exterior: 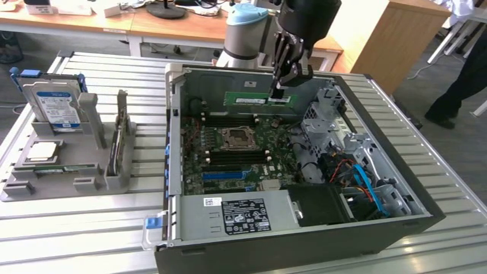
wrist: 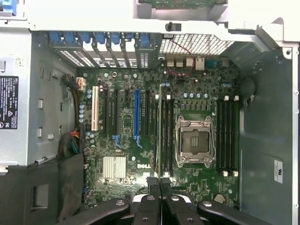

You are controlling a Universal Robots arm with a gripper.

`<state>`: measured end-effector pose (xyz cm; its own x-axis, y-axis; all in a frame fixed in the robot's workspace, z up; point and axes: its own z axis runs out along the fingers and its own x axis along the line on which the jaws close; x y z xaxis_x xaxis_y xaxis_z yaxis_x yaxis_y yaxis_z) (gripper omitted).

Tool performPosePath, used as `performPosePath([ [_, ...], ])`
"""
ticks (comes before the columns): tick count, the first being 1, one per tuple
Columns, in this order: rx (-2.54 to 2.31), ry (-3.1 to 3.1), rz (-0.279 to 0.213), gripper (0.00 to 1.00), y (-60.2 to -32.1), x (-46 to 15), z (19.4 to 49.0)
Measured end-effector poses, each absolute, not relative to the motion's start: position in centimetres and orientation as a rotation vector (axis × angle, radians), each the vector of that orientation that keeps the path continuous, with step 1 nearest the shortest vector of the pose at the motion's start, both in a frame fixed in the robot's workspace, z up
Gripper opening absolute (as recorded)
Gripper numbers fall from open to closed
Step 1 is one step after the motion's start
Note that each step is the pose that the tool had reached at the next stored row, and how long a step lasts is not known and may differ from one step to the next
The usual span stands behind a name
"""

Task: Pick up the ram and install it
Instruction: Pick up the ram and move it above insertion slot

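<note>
The ram (exterior: 247, 98) is a long green stick hanging level above the open computer case (exterior: 177, 142), over the far part of the motherboard (exterior: 228, 154). My gripper (exterior: 280, 96) is shut on its end at the exterior view's right. In the wrist view the ram (wrist: 160, 131) appears edge-on as a thin line running out from my gripper (wrist: 160, 186). It lies over the black memory slots (wrist: 167, 136) beside the processor socket (wrist: 192, 140), and still hangs above them.
A grey fixture (exterior: 45, 188) at the exterior view's left holds a hard drive (exterior: 52, 105), a processor chip (exterior: 42, 151) and an upright card (exterior: 118, 142). The power supply (exterior: 236, 214) and cables fill the case's near end. A person (exterior: 464, 68) stands at the far right.
</note>
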<state>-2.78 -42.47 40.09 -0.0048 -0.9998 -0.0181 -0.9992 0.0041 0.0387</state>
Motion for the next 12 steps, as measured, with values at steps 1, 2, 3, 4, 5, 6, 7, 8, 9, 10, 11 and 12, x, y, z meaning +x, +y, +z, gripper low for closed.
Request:
performPosePath([
  [1,2.206,-2.216,-0.063,0.12,-42.5,-2.8,40.0],
  [2,2.206,-2.216,-0.063,0.12,-42.5,-2.8,39.9],
  [3,2.206,-2.216,-0.063,0.12,-42.5,-2.8,39.7],
  [4,2.206,-2.216,-0.063,0.12,-42.5,-2.8,39.6],
  [5,2.206,-2.216,-0.063,0.12,-42.5,-2.8,39.5],
  [6,2.206,-2.216,-0.063,0.12,-42.5,-2.8,39.3],
  [7,2.206,-2.216,-0.063,0.12,-42.5,-2.8,39.2],
  [8,2.206,-2.216,-0.063,0.12,-42.5,-2.8,39.1],
  [9,2.205,-2.216,-0.063,0.12,-42.5,-2.8,38.9],
  [10,2.205,-2.216,-0.063,0.12,-42.5,-2.8,38.8],
  [11,2.205,-2.216,-0.063,0.12,-42.5,-2.8,38.7],
  [12,2.205,-2.216,-0.063,0.12,-42.5,-2.8,38.5],
])
